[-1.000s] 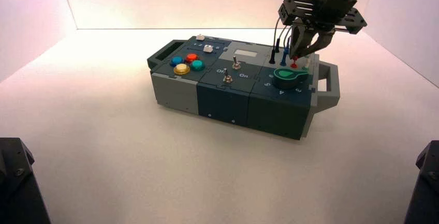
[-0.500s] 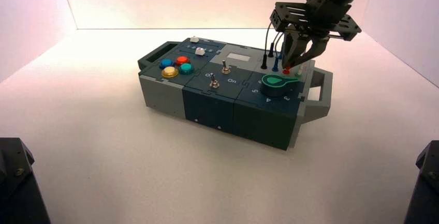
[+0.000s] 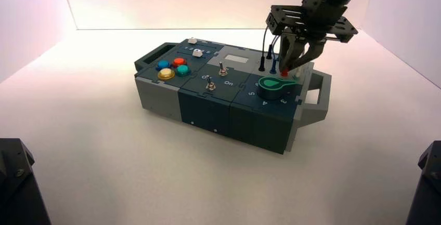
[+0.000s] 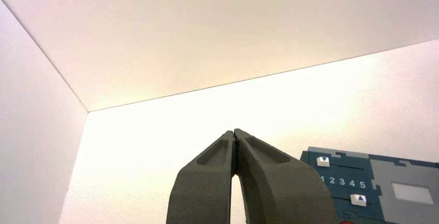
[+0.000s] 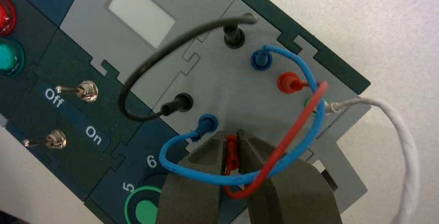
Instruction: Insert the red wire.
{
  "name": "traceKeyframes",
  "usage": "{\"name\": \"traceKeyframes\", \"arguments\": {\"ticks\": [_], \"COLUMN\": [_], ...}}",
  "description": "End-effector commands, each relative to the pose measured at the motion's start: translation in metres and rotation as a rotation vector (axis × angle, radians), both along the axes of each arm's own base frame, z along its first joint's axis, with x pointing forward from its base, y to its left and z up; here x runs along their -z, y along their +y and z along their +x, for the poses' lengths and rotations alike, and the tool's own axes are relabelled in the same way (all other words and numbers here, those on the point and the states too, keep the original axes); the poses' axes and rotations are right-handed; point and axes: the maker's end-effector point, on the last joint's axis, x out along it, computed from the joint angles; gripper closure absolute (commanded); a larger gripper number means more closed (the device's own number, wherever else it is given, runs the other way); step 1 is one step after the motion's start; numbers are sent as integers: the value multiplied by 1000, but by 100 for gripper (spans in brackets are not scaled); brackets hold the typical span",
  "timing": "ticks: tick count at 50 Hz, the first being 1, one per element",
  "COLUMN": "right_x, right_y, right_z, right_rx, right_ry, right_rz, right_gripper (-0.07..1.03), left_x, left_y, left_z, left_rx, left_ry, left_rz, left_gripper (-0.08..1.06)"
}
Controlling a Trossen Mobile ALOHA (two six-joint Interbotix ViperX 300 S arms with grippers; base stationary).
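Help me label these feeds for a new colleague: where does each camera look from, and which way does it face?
High view: above and behind the arms, facing down at the box; the right gripper shows over its right part.
Left wrist view: on the left arm, looking past the closed left gripper at bare walls and the box's white sliders.
Right wrist view: on the right arm, facing down at the sockets; its fingers pinch the red plug.
Both wrist views share the pale display window.
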Motion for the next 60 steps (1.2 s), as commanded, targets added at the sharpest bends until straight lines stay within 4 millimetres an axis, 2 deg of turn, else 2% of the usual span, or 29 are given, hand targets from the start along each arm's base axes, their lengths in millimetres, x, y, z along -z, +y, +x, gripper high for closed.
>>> {"name": "traceKeyframes", "arguments": {"ticks": [1, 12, 24, 39, 48, 60], "right_x": [26, 34, 35, 42, 34, 15], "right_y": [17, 21, 21, 25, 29, 35], "right_z": [-22, -19, -27, -35, -28, -19], "right_rx": [-66, -86, -110, -170, -179, -194], "right_ry": [91, 112, 146, 187, 133, 50], "right_rz": [-41, -59, -75, -116, -98, -61], "right_gripper": [98, 98, 98, 98, 98, 96], "left_x": [-8, -6, -4, -20, -26, -20], "left_y": [-1, -1, -1, 1, 2, 3], "left_z": [2, 1, 0, -9, -16, -20], "left_rx": [2, 2, 4, 4, 4, 6], "left_ry": [-25, -16, -7, -58, -87, -79], "left_rz": [-1, 0, 2, -7, -8, -3], "left_gripper": [101, 101, 101, 101, 101, 101]}}
